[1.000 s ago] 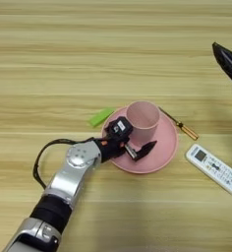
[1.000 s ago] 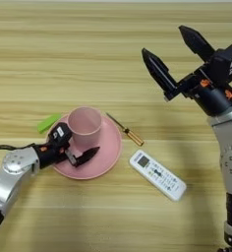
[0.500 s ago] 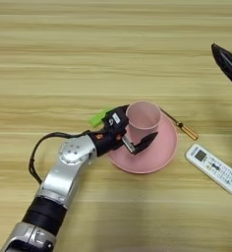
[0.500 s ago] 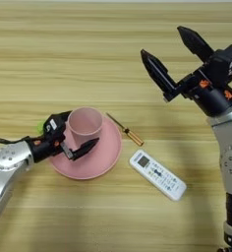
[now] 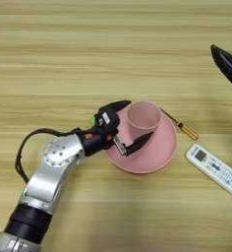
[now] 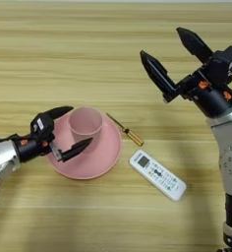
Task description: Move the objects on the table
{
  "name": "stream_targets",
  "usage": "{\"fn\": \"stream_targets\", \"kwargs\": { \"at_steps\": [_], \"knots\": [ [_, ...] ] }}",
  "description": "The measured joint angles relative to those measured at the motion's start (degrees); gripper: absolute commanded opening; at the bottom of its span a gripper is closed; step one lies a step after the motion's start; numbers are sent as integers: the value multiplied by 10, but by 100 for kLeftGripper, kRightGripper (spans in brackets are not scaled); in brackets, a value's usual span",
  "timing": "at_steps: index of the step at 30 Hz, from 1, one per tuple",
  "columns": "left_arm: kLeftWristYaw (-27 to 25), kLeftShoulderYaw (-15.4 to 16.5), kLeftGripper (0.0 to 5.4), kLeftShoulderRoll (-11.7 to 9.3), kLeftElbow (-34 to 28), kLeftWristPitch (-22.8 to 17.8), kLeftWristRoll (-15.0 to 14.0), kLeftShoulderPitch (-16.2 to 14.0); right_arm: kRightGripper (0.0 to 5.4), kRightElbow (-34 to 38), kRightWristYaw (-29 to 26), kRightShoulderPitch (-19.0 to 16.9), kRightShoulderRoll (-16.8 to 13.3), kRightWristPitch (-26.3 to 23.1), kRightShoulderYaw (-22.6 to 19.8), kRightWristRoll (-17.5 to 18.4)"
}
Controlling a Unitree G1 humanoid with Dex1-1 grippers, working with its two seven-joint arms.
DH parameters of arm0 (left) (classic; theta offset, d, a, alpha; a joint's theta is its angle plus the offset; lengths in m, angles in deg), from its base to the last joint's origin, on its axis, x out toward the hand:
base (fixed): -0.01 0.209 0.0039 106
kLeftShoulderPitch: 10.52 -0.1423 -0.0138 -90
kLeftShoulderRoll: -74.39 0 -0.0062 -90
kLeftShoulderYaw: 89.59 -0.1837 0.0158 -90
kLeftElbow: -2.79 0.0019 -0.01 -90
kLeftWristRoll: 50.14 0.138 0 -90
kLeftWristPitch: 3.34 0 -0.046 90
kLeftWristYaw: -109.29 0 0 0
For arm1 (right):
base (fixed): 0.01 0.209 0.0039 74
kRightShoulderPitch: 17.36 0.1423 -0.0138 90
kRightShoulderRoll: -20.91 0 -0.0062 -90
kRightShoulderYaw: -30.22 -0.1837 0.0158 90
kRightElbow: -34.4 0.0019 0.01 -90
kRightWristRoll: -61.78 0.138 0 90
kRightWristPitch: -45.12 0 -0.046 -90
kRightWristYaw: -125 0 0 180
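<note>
A pale pink cup [image 5: 143, 117] stands upright on a pink saucer [image 5: 159, 156] in the middle of the wooden table [image 5: 64, 59]. My left gripper [image 5: 139, 119] is open and reaches in from the left. One finger is at the cup's far left side and the other is raised well above the saucer in front of the cup. I cannot tell whether either finger touches the cup. The white remote [image 6: 157, 175] lies flat to the right of the saucer. My right gripper [image 6: 161, 42] hangs open above the table's right side, holding nothing.
A thin screwdriver with a yellow handle [image 6: 126, 132] lies between the saucer and the remote. A small green thing [image 5: 91, 120] peeks out behind my left wrist. A black cable [image 5: 22, 152] loops from my left forearm.
My left gripper has swung up from the saucer's front left, so its fingers now straddle the cup. Cup, saucer, remote and right arm have stayed put.
</note>
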Motion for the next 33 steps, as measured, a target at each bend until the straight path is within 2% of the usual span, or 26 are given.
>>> {"fn": "stream_targets", "kwargs": {
  "at_steps": [4,7,8,9,11,13,16,20,22,23,25,28,33],
  "knots": [
    [-1,26,538,-6,-27,3,-26,1,540,0,1,0,1,0,0,0],
    [-3,54,538,-9,-59,1,-68,7,540,0,1,-2,3,0,0,0],
    [-2,61,538,-8,-63,-2,-75,10,540,0,1,-3,3,0,0,0],
    [7,75,538,-4,-66,-6,-90,16,540,0,1,-3,3,-1,0,0],
    [36,98,538,6,-55,-11,-94,37,540,-2,-5,-5,0,-4,1,0],
    [76,122,538,14,-18,-4,-89,72,540,-3,-21,-21,-10,-8,7,-1],
    [138,141,538,36,48,24,-64,101,540,-3,-49,-48,-29,-16,16,-6],
    [198,156,538,57,130,68,-37,123,540,-7,-85,-75,-62,-16,25,-27],
    [246,174,538,66,180,106,-14,137,540,-13,-113,-103,-89,-16,35,-46],
    [252,174,538,67,188,119,-6,140,540,-14,-118,-104,-93,-16,36,-48],
    [281,174,538,69,217,161,24,146,540,-21,-139,-116,-119,-16,48,-73],
    [308,177,538,74,252,200,37,149,540,-39,-165,-154,-156,-15,77,-123],
    [321,187,538,74,284,224,42,154,540,-65,-174,-183,-174,-16,122,-183]
  ]
}}
